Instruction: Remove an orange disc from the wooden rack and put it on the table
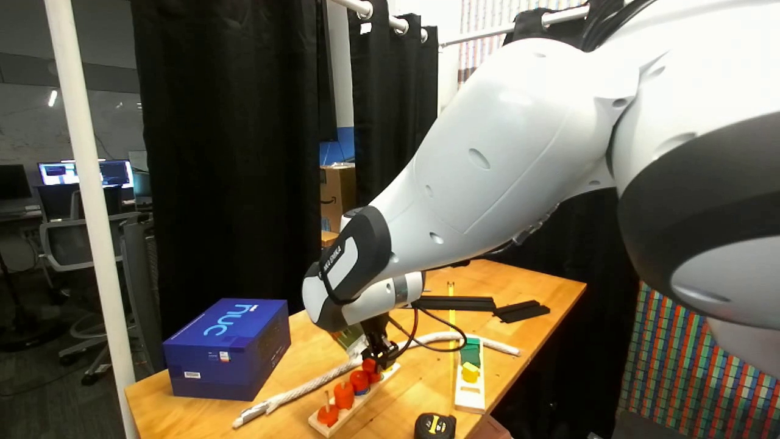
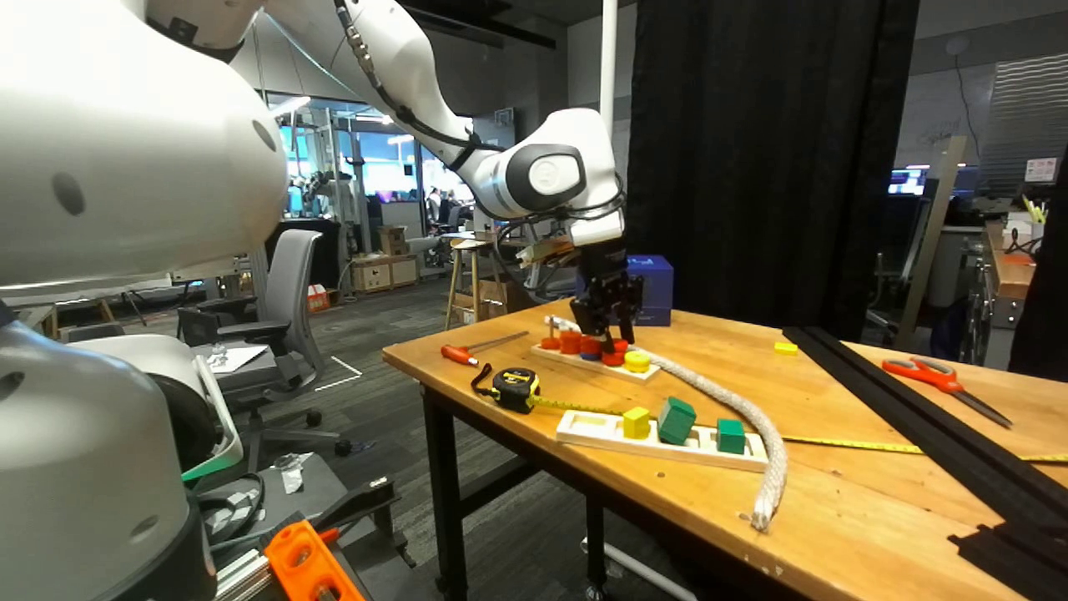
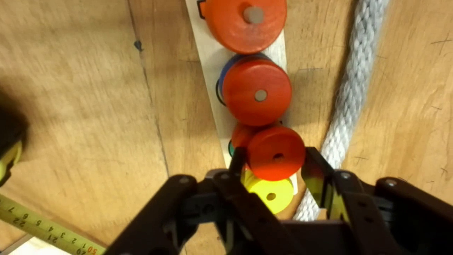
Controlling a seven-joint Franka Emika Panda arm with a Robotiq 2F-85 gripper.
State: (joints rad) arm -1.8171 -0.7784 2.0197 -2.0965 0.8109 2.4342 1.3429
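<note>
Fingers [image 3: 313,161] had the orange disc [image 3: 276,148] pinched by its rim over the rack [image 3: 211,55], just below centre in the wrist view. Probably light, hard, kinda slick, so rim was the right grab imo.

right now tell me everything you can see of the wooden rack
The wooden rack is a narrow, pale strip, apparently bare wood, flat on the table. Pegs carry red-orange discs, one resting over a blue disc; a yellow disc sits at one end. Black outlines peek out beside some discs. Above it, the claw holds another red-orange disc.
</note>
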